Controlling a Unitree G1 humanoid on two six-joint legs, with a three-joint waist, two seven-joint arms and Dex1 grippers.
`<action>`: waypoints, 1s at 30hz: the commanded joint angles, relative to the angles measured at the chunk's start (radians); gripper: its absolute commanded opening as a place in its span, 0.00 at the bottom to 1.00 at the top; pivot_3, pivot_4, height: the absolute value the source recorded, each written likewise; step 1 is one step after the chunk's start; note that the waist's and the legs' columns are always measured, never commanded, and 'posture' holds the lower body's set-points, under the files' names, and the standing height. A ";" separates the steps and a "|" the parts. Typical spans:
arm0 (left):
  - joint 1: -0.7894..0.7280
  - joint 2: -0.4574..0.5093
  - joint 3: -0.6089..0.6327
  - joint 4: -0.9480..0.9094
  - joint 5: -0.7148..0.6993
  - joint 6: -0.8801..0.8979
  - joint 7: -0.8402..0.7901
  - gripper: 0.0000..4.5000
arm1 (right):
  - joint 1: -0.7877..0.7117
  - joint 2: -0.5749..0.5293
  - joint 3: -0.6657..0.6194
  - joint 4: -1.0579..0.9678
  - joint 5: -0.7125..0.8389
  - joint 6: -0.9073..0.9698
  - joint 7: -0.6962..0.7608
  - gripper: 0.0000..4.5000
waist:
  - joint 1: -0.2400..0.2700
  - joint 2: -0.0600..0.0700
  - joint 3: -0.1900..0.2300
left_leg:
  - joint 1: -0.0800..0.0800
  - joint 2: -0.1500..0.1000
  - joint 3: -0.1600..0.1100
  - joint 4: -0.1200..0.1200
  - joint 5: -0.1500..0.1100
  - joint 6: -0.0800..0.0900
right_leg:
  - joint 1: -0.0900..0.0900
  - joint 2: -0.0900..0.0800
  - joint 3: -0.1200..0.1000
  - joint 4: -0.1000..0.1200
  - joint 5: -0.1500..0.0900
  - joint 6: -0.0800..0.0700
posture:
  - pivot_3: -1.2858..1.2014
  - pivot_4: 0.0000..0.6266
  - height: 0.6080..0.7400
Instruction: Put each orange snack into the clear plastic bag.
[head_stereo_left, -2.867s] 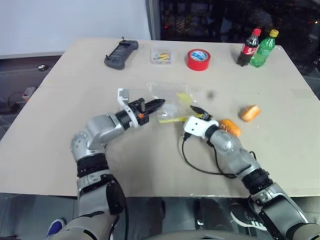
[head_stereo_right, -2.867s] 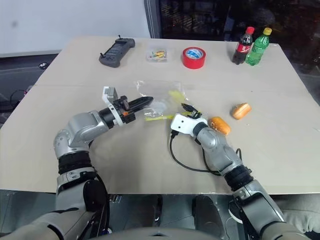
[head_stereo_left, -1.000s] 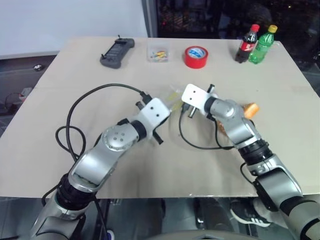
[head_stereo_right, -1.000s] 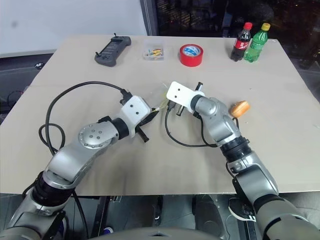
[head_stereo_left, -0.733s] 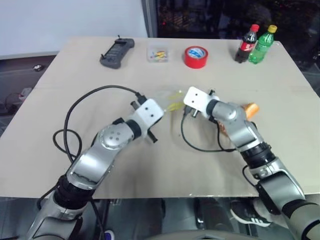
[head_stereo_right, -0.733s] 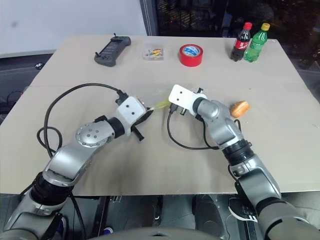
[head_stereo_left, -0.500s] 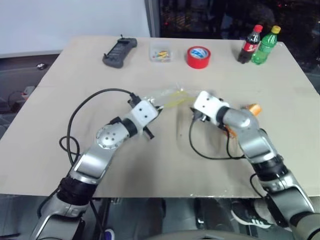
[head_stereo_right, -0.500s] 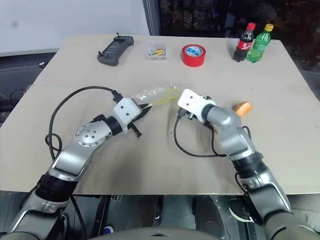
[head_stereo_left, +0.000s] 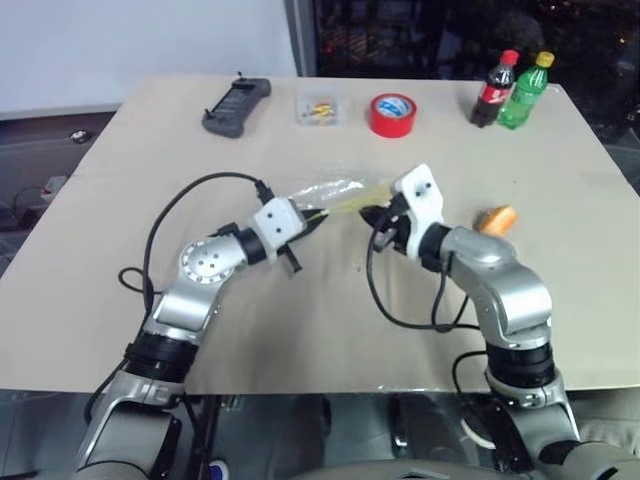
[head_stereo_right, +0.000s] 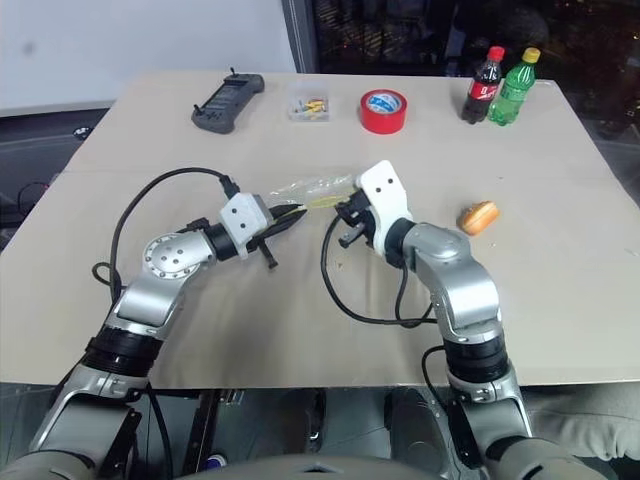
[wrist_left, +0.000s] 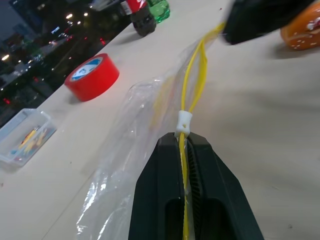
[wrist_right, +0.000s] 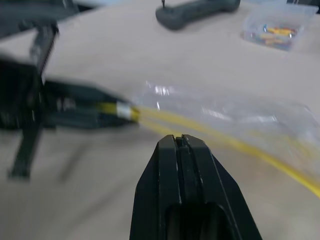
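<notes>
Over the tan surface (head_stereo_left: 300, 330), the left hand (wrist_left: 186, 150) clamps the clear bag's (head_stereo_left: 325, 190) yellow strip while the right hand (wrist_right: 179, 142) is clenched empty, so the unopened mouth may block the orange snack (head_stereo_left: 497, 219).

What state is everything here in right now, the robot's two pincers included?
Clear plastic bag: lifted off the table, held by the left gripper only.
Left gripper: shut on the bag's yellow strip.
Right gripper: shut, empty, beside the bag.
Orange snack: lying on the table, outside the bag.
Red tape roll: lying flat.
Cola bottle: upright, capped.
Green bottle: upright, capped.
Small clear box: resting on the table, yellow bits inside.
</notes>
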 joint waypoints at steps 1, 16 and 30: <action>0.002 -0.007 0.025 -0.020 0.004 -0.029 -0.006 0.00 | -0.026 0.011 -0.013 0.001 0.039 -0.008 -0.030 0.01 | 0.001 0.000 0.000 | 0.000 0.000 0.000 0.000 0.000 0.000 | 0.000 0.000 0.000 0.000 0.000 0.000 | 0.52 0.24 1.00; 0.019 -0.025 0.050 -0.064 -0.006 0.033 0.001 0.00 | -0.006 -0.026 0.057 0.032 0.088 -0.038 -0.063 0.01 | -0.002 0.000 0.000 | 0.000 0.000 0.000 0.000 0.000 0.000 | 0.000 0.000 0.000 0.000 0.000 0.000 | 0.52 0.24 1.00; 0.028 -0.027 0.060 -0.090 -0.012 0.049 -0.009 0.00 | -0.022 -0.046 0.068 0.037 0.126 -0.046 -0.086 0.01 | -0.002 0.000 0.000 | 0.000 0.000 0.000 0.000 0.000 0.000 | 0.000 0.000 0.000 0.000 0.000 0.000 | 0.52 0.24 1.00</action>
